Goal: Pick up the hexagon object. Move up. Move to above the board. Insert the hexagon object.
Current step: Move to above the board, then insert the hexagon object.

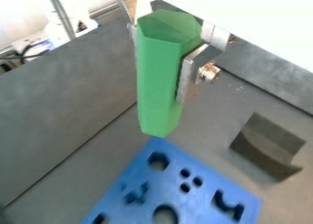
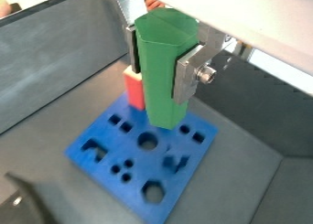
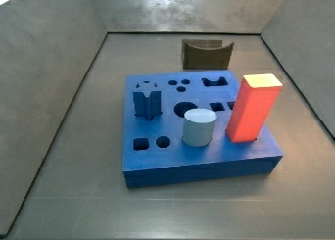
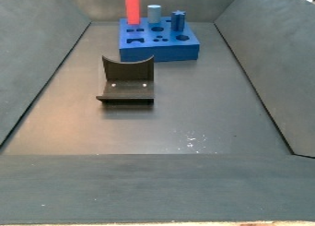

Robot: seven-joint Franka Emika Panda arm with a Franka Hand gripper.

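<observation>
The hexagon object (image 1: 159,90) is a tall green prism held upright between my gripper's (image 1: 162,72) silver fingers (image 1: 189,77). It shows the same way in both wrist views (image 2: 166,45), with the gripper (image 2: 162,72) shut on it. It hangs in the air above the board (image 1: 116,205), a thick blue block with shaped holes (image 2: 196,150). The peg's lower end is clear of the board's top face. The board also shows in both side views (image 3: 197,166) (image 4: 160,53). The gripper and the peg are out of both side views.
A red block (image 3: 256,107) (image 2: 132,86), a pale grey-blue cylinder (image 3: 198,126) and a dark blue peg (image 3: 147,102) stand in the board. The fixture (image 3: 206,53) (image 4: 127,80) (image 1: 269,145) stands on the grey floor beside the board. Grey walls enclose the floor.
</observation>
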